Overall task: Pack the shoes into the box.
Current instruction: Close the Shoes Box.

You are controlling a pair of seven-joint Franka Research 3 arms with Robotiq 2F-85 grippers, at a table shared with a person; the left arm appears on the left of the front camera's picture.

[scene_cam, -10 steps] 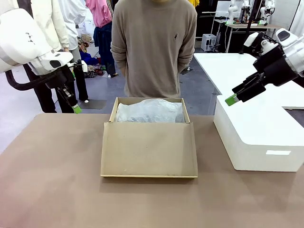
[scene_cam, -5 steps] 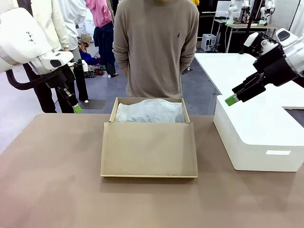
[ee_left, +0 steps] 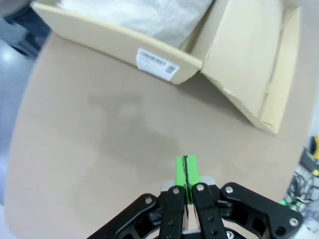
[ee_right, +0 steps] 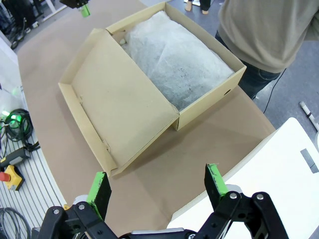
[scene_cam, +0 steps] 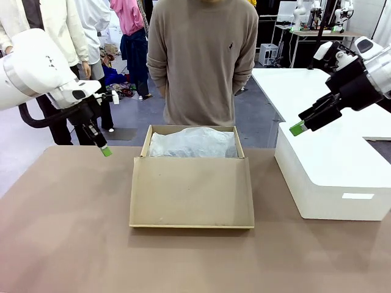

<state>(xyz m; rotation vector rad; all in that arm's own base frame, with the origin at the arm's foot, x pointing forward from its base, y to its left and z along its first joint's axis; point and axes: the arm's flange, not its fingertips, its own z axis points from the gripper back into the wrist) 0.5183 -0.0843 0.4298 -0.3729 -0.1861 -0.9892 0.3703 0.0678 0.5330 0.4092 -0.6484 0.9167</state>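
The brown cardboard box (scene_cam: 240,146) stands open at mid-table, its flap lid (scene_cam: 191,192) lying flat toward me and crumpled white tissue paper (scene_cam: 192,143) covering its inside. The shoes are hidden or out of view. My left gripper (scene_cam: 105,151) hangs shut and empty just left of the box's far-left corner, a little above the table. In the left wrist view its green pads (ee_left: 180,172) are pressed together, with the box wall (ee_left: 114,42) ahead. My right gripper (scene_cam: 297,128) stays open high over the white box; in its wrist view (ee_right: 157,183) it looks down on the box (ee_right: 209,102).
A large white rounded box (scene_cam: 330,177) takes up the table's right side. A person in a beige sweater (scene_cam: 201,61) stands right behind the cardboard box at the far edge. Bare brown tabletop (scene_cam: 67,232) lies left of and in front of the box.
My left arm has swung down and slightly right, bringing its shut gripper closer to the table beside the box. The right arm and the box have not moved.
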